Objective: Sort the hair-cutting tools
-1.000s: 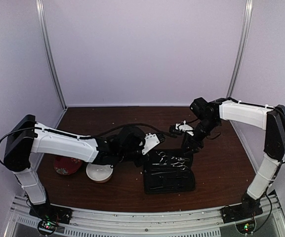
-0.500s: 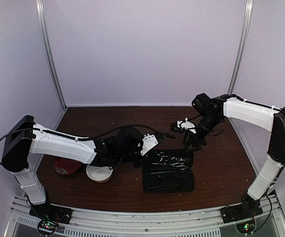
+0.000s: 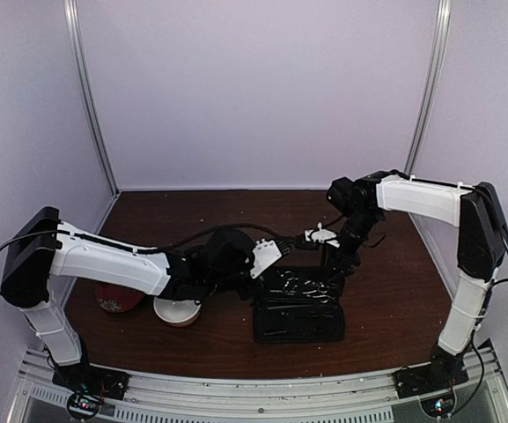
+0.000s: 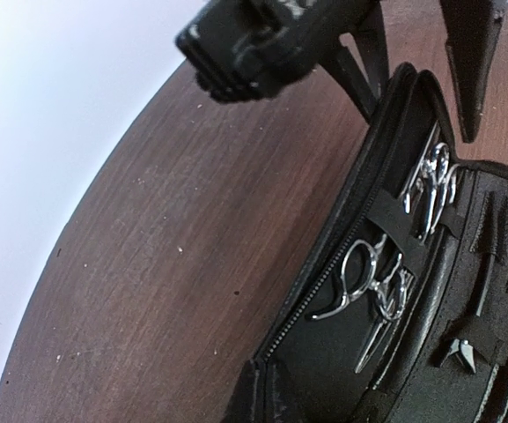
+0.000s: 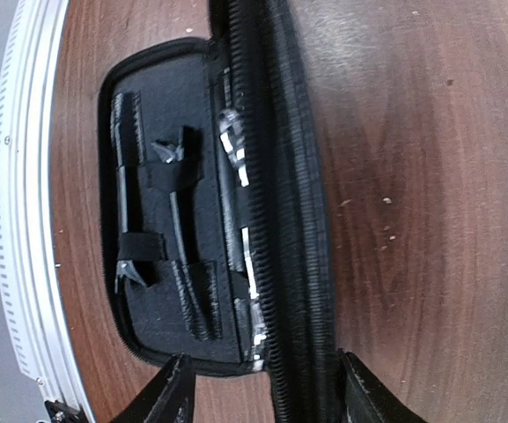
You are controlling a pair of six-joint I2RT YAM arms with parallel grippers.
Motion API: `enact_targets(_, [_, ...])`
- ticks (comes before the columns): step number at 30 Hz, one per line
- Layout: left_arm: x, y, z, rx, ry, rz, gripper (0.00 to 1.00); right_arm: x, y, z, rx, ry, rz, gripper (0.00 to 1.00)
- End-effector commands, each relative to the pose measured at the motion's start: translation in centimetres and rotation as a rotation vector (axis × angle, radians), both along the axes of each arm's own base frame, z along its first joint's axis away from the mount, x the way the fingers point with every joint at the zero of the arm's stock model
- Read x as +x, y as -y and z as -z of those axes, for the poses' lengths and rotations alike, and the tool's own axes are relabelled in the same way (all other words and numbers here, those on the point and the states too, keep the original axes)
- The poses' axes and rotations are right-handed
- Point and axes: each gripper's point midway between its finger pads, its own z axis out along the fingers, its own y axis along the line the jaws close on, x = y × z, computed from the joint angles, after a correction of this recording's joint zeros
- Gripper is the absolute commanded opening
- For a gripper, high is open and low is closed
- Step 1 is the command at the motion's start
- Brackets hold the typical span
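Top view: the open case has its far half tilted up off the table. Both scissors sit along its far half, nothing loose around it that I can spot. My left gripper holds the case's far-left corner. The right gripper hangs over the far edge. A white bowl and a red dish sit to the left, partly under my left arm and well out of the way.

Left wrist: two scissors are tucked under straps, with thin black sticks in the next row. The left fingertips show at the bottom edge here. They are closed, with the case's rim in them.

Right wrist: my fingers stand about half apart, straddling the case's zippered rim without clamping it. The sticks sit strapped inside.

So I judge the sorting all but done — what's left is closing the case. The raised rim is the one thing to snag on.
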Motion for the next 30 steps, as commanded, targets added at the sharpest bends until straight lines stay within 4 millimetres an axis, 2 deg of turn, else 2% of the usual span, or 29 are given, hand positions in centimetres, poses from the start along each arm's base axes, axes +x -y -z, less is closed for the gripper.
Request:
enact_targets(1, [1.1, 0.2, -4.2, -0.130, 0.083, -0.063, 0.00, -2.8, 0.2, -0.9, 0.011, -0.036, -0.038, 0.53])
enact_targets(2, [1.2, 0.1, -4.2, -0.134, 0.080, -0.074, 0.02, -3.3, 0.1, -1.1, 0.020, -0.034, -0.044, 0.53])
enact_targets(6, [0.5, -1.0, -4.4, -0.124, 0.054, -0.127, 0.26, -5.9, -0.4, -1.3, 0.023, 0.008, -0.090, 0.53])
enact_targets(9, [-1.8, -2.6, -5.7, -0.131, 0.046, -0.154, 0.35, -8.6, -1.1, -0.6, -0.001, 0.042, -0.146, 0.53])
enact_targets(12, [-4.6, -4.9, -7.1, -0.187, -0.014, -0.169, 0.39, -11.0, -2.1, 0.2, -0.017, 0.080, -0.199, 0.53])
enact_targets(15, [-5.7, -6.8, -6.7, -0.238, -0.129, -0.208, 0.50, -13.1, -2.4, 0.6, -0.053, 0.119, -0.241, 0.54])
enact_targets(18, [-6.2, -6.3, -4.7, -0.183, -0.279, -0.205, 0.53, -12.5, -2.0, 0.6, -0.055, 0.199, -0.188, 0.53])
enact_targets(23, [-6.6, -3.8, -0.4, -0.092, -0.478, -0.232, 0.55, -8.9, -1.8, 0.3, -0.051, 0.400, -0.034, 0.55])
enact_targets(25, [-6.2, -3.3, 1.0, -0.095, -0.517, -0.277, 0.55, -8.1, -2.2, 0.6, -0.056, 0.438, 0.007, 0.57])
enact_targets(27, [-5.7, -3.2, 2.0, -0.136, -0.555, -0.343, 0.58, -8.3, -2.6, 1.2, -0.061, 0.444, 0.011, 0.58])
enact_targets(30, [-5.1, -3.0, 3.2, -0.222, -0.630, -0.399, 0.58, -10.2, -3.3, 2.5, -0.066, 0.451, -0.047, 0.60])
